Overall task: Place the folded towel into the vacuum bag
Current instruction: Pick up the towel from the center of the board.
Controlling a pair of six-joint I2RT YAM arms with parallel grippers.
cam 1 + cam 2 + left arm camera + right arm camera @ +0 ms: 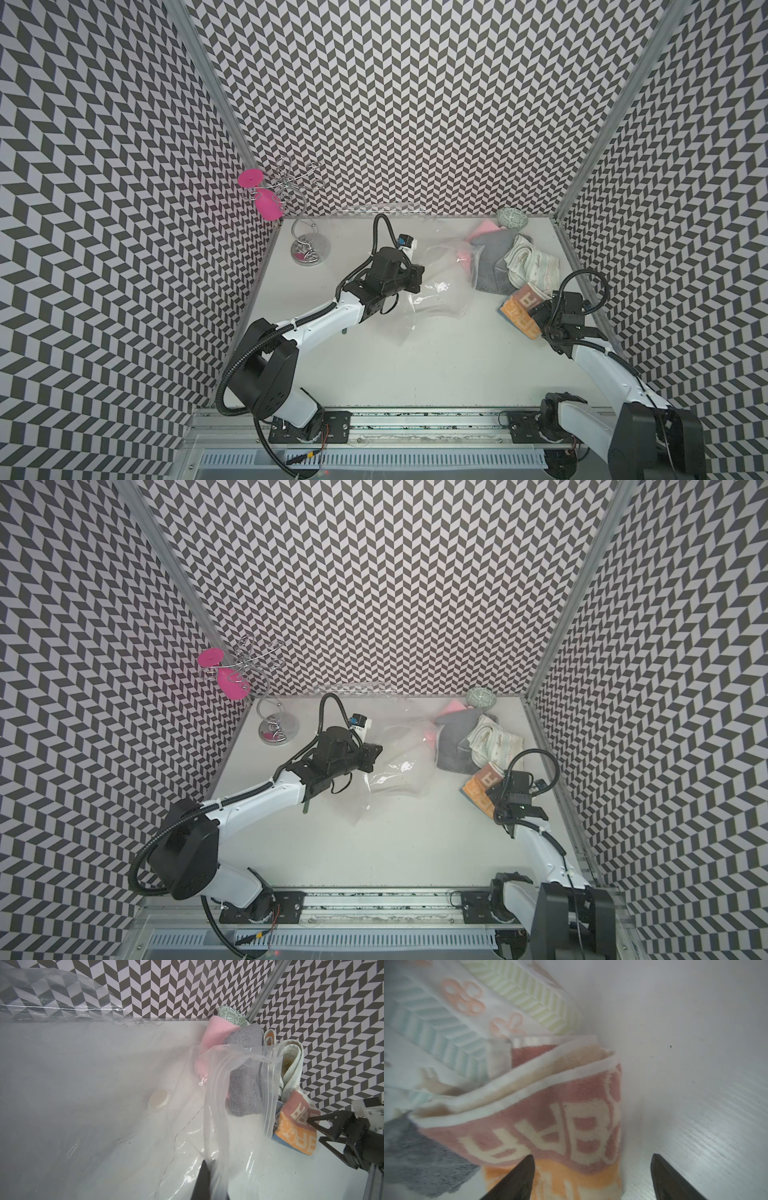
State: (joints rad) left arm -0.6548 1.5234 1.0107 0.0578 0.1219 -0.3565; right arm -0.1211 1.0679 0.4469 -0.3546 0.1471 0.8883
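Plastic fills the middle of the white tabletop: the large, transparent, crinkly vacuum bag sprawls there, its round white valve cap showing on one face and, as far as the glare allows, nothing inside. The folded orange-and-pink terry towel with cream lettering lies outside the bag at the table's right side. It rests against a heap made up of a grey plush towel, a pink cloth and a white towel with pastel chevrons. The left gripper, at the end of an arm stretched forward, is pinched tight on the bag's mouth edge. The right gripper hangs low with jaws spread wide, one finger over the lettered towel, one over bare table, gripping nothing. A chrome wire stand with pink discs occupies the far left corner, a round green-patterned object the far right. Black-and-white chevron walls enclose the table on three sides.
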